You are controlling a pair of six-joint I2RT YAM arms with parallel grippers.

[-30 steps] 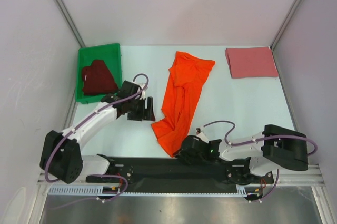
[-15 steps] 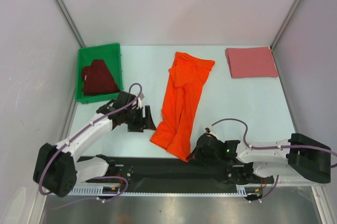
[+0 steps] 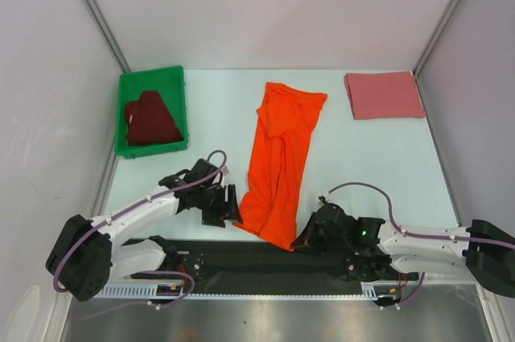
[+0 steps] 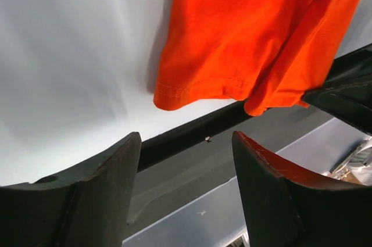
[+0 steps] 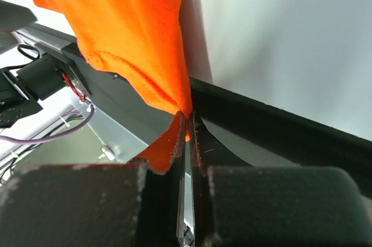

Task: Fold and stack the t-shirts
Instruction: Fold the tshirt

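The orange t-shirt point(image 3: 279, 157) lies stretched lengthwise down the table's middle, its hem at the near edge point(image 4: 200, 89). My right gripper point(image 3: 304, 239) is shut on the hem's right corner point(image 5: 185, 110), the cloth pinched between the jaws. My left gripper point(image 3: 231, 205) stands open just left of the hem's other corner, nothing between its fingers point(image 4: 264, 200). A pink t-shirt point(image 3: 384, 95) lies folded at the far right. A maroon t-shirt point(image 3: 150, 120) sits crumpled in the green bin point(image 3: 153, 81).
A black rail point(image 3: 233, 255) runs along the table's near edge under the hem. The bin stands at the far left. White walls close in the table at both sides and the back.
The right gripper has dragged the orange hem toward the near edge and to the right, straightening the shirt. The left gripper has moved nearer, down to the hem's left corner.
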